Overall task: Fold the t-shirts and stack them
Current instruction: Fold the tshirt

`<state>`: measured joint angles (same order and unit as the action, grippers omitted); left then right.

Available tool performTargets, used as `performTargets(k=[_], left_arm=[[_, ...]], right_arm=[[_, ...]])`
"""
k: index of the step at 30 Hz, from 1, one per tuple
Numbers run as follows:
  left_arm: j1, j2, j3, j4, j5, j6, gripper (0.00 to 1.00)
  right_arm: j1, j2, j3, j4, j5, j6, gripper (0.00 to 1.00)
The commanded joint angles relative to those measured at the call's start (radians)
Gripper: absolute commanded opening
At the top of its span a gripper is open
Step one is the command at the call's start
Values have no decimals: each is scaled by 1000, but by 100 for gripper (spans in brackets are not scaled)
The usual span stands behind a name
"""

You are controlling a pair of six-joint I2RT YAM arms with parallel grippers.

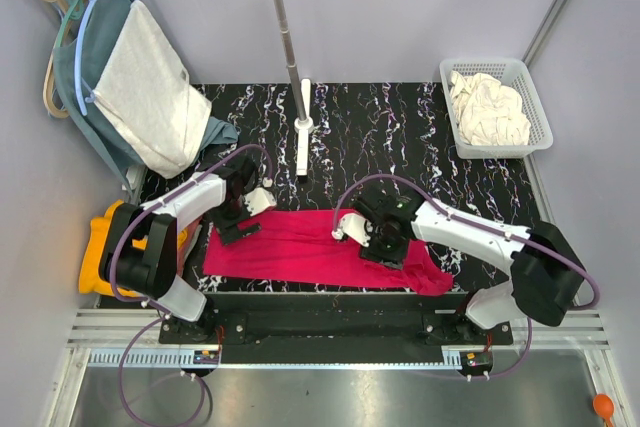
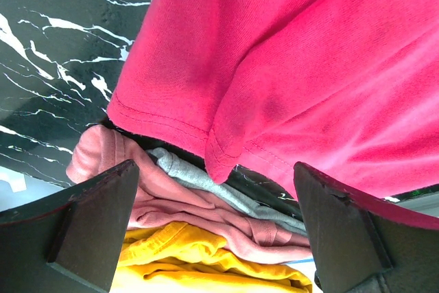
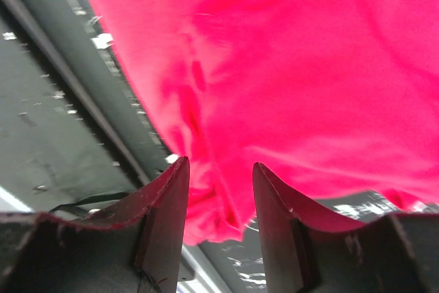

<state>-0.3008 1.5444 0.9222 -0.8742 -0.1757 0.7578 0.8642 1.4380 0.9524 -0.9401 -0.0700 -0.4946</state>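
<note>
— Far left?
— Yellow shirt [image 1: 100, 247] and pink shirt [image 2: 171, 200], piled at the surface [image 1: 400, 117] edge.
— Left pincer [image 2: 214, 176]?
— Spread wide over the crimson shirt's [image 1: 300, 247] left hem, gripping nothing.
— Crimson shirt?
— Lying along the near edge, between both arms.
— Right pincer [image 3: 219, 169]?
— Narrowly parted at the right end, cloth loose between the tips.
— Far right?
— Cream shirt [image 1: 488, 107], heaped in basket [image 1: 530, 77].

Robot lab cell: grey enclosure walls [image 1: 400, 7], aluminium mounting rails [image 1: 110, 332].
</note>
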Motion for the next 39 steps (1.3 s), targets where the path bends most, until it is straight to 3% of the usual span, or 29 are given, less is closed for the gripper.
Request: performTargets(k=[1, 13, 25, 39], left_arm=[[-3, -52, 14, -6, 4, -5, 99], [-38, -208, 40, 18, 228, 23, 99], [-66, -150, -75, 267, 148, 98, 99], [-70, -29, -154, 351, 101, 144, 99]], right_arm=[[7, -59, 45, 46, 159, -12, 50], [6, -74, -81, 297, 326, -25, 70], [6, 36, -138, 423, 360, -48, 71], [6, 101, -153, 446, 358, -51, 70]])
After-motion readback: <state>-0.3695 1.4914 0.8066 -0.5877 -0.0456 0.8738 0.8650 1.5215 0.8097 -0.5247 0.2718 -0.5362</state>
